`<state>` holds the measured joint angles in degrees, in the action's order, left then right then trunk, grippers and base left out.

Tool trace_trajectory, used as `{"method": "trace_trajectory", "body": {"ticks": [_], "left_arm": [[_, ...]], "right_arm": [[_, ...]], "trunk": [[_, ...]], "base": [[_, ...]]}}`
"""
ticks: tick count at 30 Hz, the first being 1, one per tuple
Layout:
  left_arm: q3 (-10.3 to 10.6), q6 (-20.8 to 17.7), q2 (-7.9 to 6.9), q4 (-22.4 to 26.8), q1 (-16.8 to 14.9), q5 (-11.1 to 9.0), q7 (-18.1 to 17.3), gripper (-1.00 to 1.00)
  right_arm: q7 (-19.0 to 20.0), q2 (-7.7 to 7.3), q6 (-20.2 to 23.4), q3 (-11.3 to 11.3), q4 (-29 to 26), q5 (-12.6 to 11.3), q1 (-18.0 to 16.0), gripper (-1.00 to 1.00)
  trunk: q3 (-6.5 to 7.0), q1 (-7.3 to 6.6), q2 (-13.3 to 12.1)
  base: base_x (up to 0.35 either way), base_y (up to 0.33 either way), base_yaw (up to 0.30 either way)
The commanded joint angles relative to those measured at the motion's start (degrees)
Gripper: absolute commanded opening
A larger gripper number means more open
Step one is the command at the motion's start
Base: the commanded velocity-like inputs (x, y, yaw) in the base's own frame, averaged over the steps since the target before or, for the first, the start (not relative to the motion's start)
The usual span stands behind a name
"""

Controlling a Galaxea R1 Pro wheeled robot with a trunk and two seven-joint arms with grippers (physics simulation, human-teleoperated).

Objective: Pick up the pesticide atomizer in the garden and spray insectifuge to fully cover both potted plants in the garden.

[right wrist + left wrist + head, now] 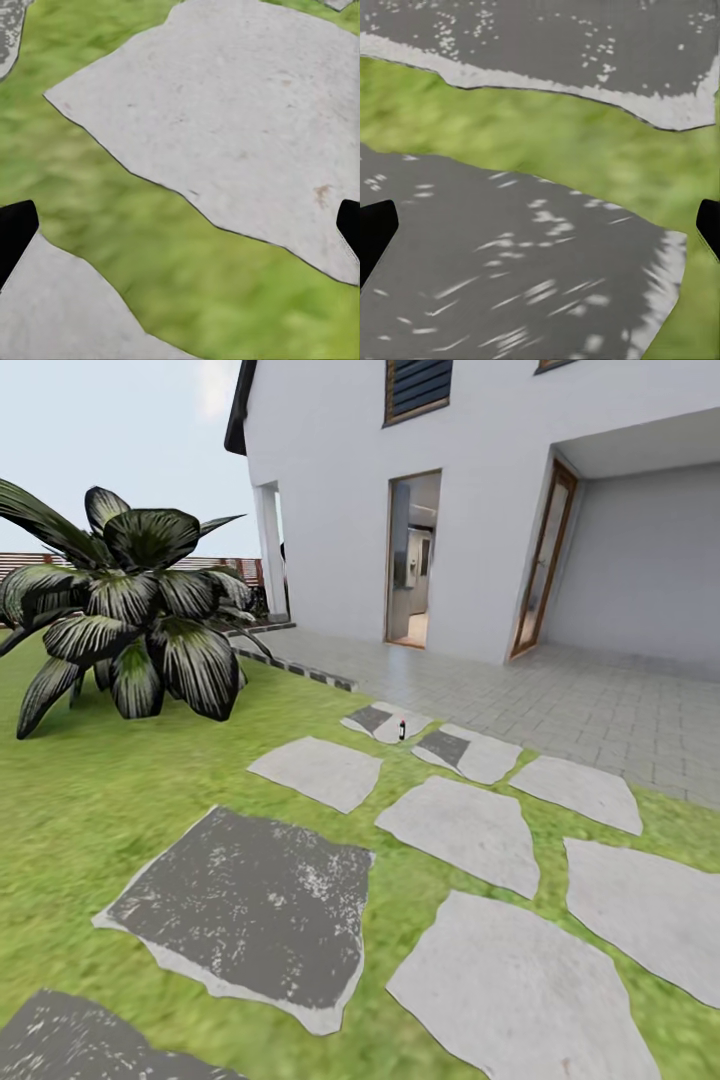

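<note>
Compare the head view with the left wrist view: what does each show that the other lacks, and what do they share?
Head view alone: the pesticide atomizer upright on a far stepping stone, a big dark bush, the house and tiled patio.
Left wrist view alone: the left gripper, its dark fingertips wide apart at the frame edges, nothing between them.
Both: green lawn and dark mottled stepping stones.
</note>
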<state>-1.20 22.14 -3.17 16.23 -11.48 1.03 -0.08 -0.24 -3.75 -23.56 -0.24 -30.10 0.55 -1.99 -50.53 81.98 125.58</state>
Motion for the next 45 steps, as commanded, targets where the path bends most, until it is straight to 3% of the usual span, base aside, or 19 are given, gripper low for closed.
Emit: {"method": "trace_trajectory", "body": {"ticks": [1,45], "left_arm": [[-0.12,0.19,0.01,-0.05,-0.03,0.11,-0.01,1.0],[-0.12,0.2,0.01,-0.06,-0.03,0.11,-0.01,1.0]], "right_arm": [[-0.02,-0.01,-0.17,-0.02,0.04,0.06,-0.03,1.0],[0.06,0.03,-0.17,0.32,0.08,0.06,-0.03,1.0]], "trunk": [[-0.05,0.02,0.02],[-0.05,0.02,0.02]], "base": [[0.339,0.0,0.0],[0.339,0.0,0.0]]}}
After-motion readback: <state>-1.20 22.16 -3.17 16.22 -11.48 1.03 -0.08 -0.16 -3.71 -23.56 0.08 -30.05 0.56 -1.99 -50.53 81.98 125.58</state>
